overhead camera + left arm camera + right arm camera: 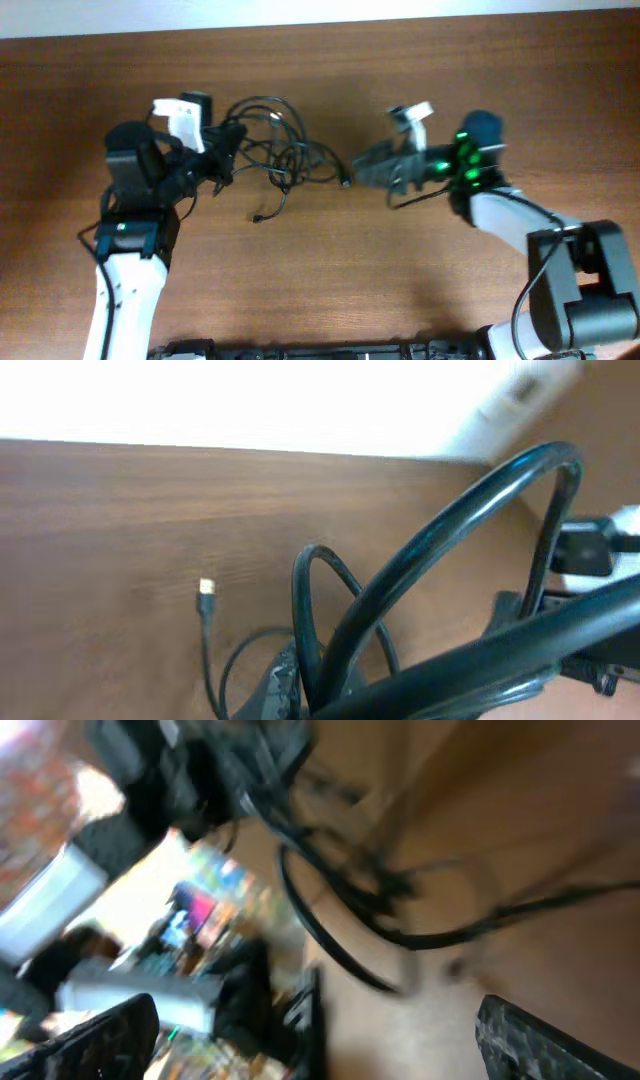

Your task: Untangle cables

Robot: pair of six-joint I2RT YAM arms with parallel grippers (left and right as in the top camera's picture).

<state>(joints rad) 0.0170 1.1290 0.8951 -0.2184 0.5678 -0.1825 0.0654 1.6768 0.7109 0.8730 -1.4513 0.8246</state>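
Observation:
The cables [278, 150] hang as a tangle of thin black loops above the wooden table, left of centre. One plug end [258, 217] trails toward the front and another [345, 182] points right. My left gripper [226, 152] is at the tangle's left side, shut on several cable strands. In the left wrist view the strands [420, 575] rise in thick loops from the jaws [305, 695], and a silver-tipped plug [206, 588] hangs above the table. My right gripper [358, 166] is just right of the tangle, open and empty. The blurred right wrist view shows the cables [340, 910] ahead of its spread fingers [320, 1035].
The wooden table [330, 270] runs to a white wall at the back edge [320, 15]. The right arm's base [575, 290] stands at the front right and the left arm [130, 250] at the front left.

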